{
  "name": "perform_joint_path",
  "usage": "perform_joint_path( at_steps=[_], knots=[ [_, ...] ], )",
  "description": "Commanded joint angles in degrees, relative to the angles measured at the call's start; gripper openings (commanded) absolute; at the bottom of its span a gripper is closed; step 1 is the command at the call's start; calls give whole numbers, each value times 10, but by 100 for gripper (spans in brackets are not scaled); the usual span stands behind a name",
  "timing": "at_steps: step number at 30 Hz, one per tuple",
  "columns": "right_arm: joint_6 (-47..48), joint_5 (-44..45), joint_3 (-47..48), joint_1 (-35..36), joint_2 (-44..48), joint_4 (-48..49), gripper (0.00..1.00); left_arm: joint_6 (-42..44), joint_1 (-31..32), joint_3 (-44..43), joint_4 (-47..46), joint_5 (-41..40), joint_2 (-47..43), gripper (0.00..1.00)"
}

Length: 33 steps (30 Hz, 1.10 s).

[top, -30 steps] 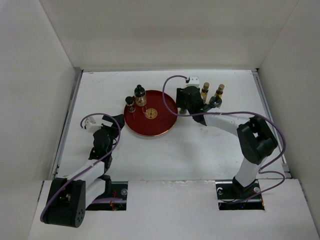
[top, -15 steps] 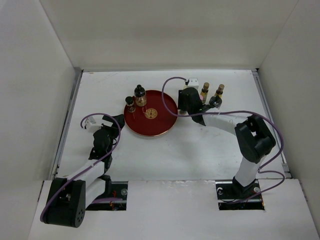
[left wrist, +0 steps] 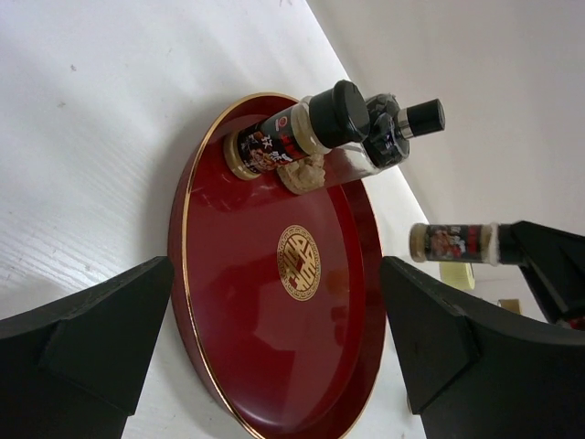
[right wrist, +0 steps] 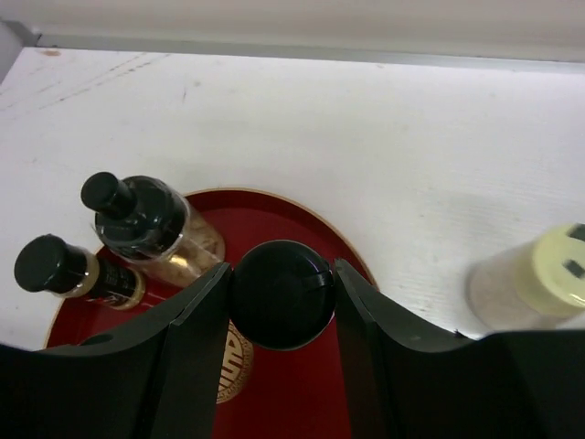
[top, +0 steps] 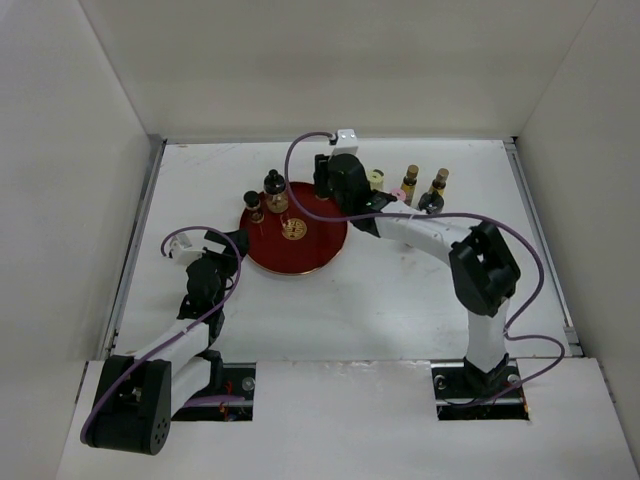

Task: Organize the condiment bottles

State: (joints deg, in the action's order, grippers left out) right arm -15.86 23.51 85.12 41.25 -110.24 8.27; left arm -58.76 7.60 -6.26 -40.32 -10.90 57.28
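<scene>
From the top camera, the round red tray with a gold emblem (top: 300, 258) sits on the white worktop (top: 350, 310), and two dark glass bottles with black caps (top: 275, 190) stand at its far left rim. The right gripper (top: 328, 185) hangs over the tray's far right edge, and its grip is hidden under the wrist here. To its right, off the tray, stand a cream-capped jar (top: 376, 178), a pink-capped bottle (top: 398, 193), two amber bottles with gold caps (top: 410, 178) and a small black-capped bottle (top: 430, 203). The left gripper (top: 232, 245) lies near the tray's left rim. In the left wrist view its jaws stand wide apart and hold nothing, facing the tray. Beyond the far rim a small labelled bottle (left wrist: 452, 242) is clamped at its cap by a black finger. Whether its base touches the tray cannot be told. In the right wrist view the right gripper's fingers (right wrist: 196, 338) are closed on that bottle's round black cap, above the tray beside the emblem. The two dark bottles stand to the left and the cream-capped jar to the right.
</scene>
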Motion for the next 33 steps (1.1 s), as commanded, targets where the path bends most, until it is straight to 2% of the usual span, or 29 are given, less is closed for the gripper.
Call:
perform_joint_path(
  at_steps=[1, 12, 22, 25, 30, 33],
  knots=[
    [-1, -18, 48, 1, -44, 28, 36, -2, -4, -3, -30, 0, -1, 100],
    [-13, -40, 176, 11, -171, 17, 37, -6, -10, -3, -24, -2, 0, 100],
    [-19, -32, 189, 13, -200, 20, 40, -8, -9, -8, -29, 2, 19, 100],
    [-16, -29, 191, 14, -210, 19, 47, -6, -3, -9, -30, -4, 17, 100],
    [-24, -25, 171, 14, -198, 23, 71, -7, -5, -7, -30, -1, 12, 100],
    [-27, -28, 146, 15, -165, 43, 76, -7, -6, -6, -29, 1, 13, 100]
  ],
)
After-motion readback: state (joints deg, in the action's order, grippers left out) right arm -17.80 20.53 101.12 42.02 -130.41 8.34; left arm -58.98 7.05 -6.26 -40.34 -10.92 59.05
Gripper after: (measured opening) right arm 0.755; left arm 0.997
